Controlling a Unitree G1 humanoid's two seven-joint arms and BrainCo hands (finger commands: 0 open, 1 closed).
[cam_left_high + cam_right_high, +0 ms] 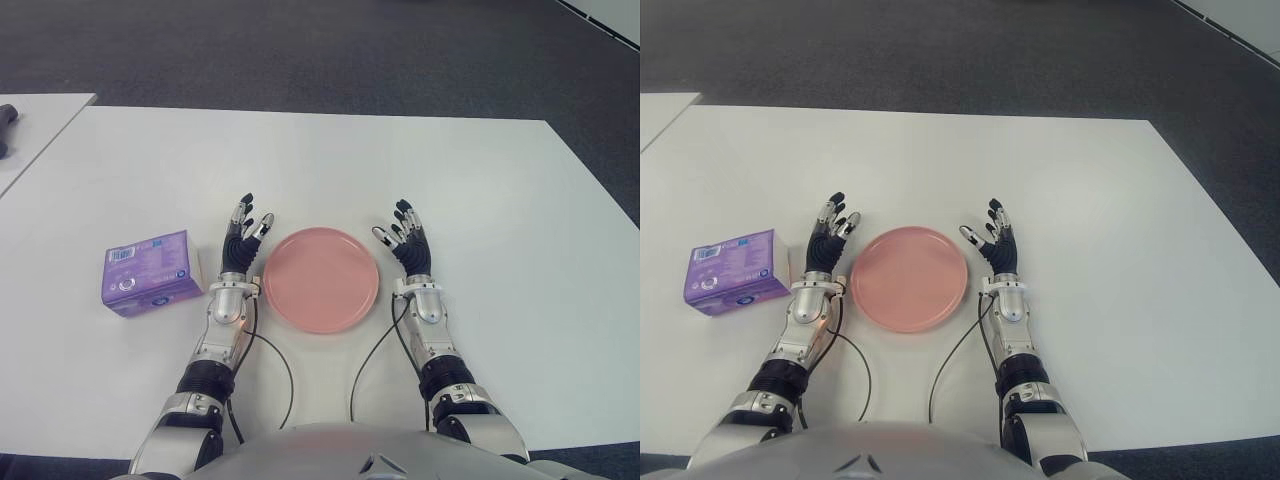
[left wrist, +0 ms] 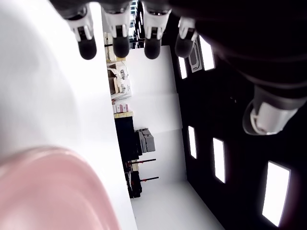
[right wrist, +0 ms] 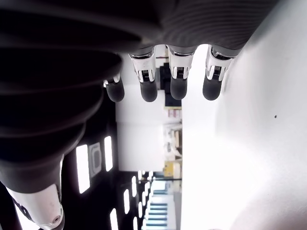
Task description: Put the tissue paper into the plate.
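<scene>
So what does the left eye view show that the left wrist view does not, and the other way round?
Only the left eye view shows the purple tissue pack on the white table, left of the open left hand, plus the right hand beside the plate's right edge. Only the left wrist view shows ceiling lights and shelving in the room. Both show the empty pink plate and the left hand.

Silver forearms, black cables, black-fingered robot hands (silver knuckles, dark fingertips)

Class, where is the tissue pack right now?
In the eye views, the tissue pack lies on the table, left of the open left hand and the plate.
</scene>
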